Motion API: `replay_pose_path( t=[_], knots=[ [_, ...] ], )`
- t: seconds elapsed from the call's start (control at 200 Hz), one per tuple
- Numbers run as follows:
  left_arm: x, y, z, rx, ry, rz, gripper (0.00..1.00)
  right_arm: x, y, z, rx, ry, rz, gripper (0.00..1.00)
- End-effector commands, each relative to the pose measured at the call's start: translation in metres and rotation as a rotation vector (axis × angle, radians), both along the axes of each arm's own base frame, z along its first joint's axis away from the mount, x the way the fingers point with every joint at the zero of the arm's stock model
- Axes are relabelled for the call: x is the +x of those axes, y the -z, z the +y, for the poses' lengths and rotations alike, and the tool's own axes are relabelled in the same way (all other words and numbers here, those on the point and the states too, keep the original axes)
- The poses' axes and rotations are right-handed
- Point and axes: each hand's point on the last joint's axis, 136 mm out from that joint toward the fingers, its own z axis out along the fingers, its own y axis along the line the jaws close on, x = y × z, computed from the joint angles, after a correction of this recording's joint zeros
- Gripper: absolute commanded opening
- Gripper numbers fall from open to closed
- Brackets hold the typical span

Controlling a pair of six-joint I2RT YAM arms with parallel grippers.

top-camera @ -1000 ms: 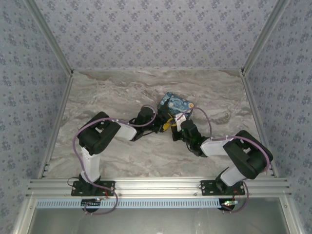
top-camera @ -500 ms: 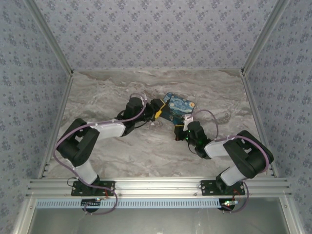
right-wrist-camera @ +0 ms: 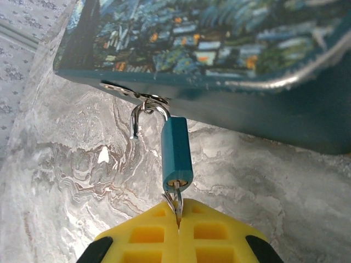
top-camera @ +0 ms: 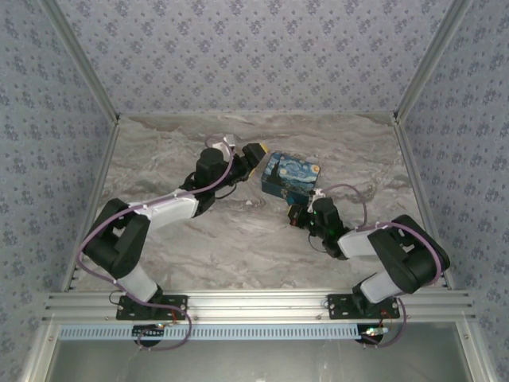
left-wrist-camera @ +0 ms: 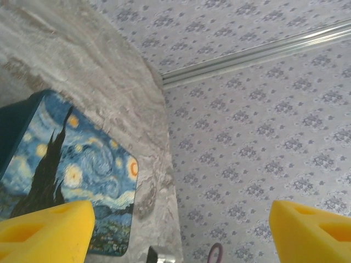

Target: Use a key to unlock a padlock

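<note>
The left claw (top-camera: pixel 254 153) has swung off the box (top-camera: pixel 290 175) toward upper centre, jaws apart. Right claw (right-wrist-camera: pixel 178 219) is pinched on the key (right-wrist-camera: pixel 174 200) in the padlock (right-wrist-camera: pixel 176 153), centre frame, its shackle (right-wrist-camera: pixel 149 112) hooked to the box: unsteadied, 1 tug could drag everything.

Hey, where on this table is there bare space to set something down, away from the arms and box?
Bare table lies in the near middle between both arms, along the far wall behind the box, and in the far right corner. It's crowded around the box, where the left gripper, right gripper and padlock sit.
</note>
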Motion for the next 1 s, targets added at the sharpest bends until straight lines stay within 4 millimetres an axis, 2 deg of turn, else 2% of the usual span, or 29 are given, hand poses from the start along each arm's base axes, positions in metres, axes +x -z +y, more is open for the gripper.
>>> replay_pose_path(
  t=[0.0, 0.235, 0.395, 0.515, 0.725, 0.809, 0.879, 0.994],
  knots=[
    [0.001, -0.046, -0.001, -0.041, 0.014, -0.142, 0.83, -0.008, 0.014, -0.003, 0.057, 0.043, 0.139, 0.01],
    [0.000, -0.051, -0.005, -0.041, 0.044, -0.160, 0.84, -0.009, 0.017, 0.001, 0.170, 0.055, 0.227, 0.06],
    [0.001, -0.049, -0.002, -0.011, 0.046, -0.166, 0.84, -0.011, 0.024, -0.003, 0.179, 0.080, 0.261, 0.10],
    [0.002, -0.045, 0.006, 0.038, 0.043, -0.169, 0.84, -0.013, 0.026, -0.009, 0.189, 0.108, 0.269, 0.29],
    [0.006, -0.036, 0.025, 0.137, 0.030, -0.171, 0.85, -0.018, 0.022, -0.020, 0.166, 0.113, 0.266, 0.47],
    [0.007, -0.032, 0.032, 0.199, 0.032, -0.172, 0.86, -0.019, 0.016, -0.026, 0.126, 0.100, 0.240, 0.57],
    [0.009, -0.023, 0.037, 0.266, 0.038, -0.152, 0.86, -0.017, 0.003, -0.029, 0.119, 0.081, 0.189, 0.66],
    [0.015, -0.011, 0.043, 0.305, 0.054, -0.131, 0.86, -0.009, -0.032, -0.031, 0.130, 0.033, 0.048, 0.82]
  ],
)
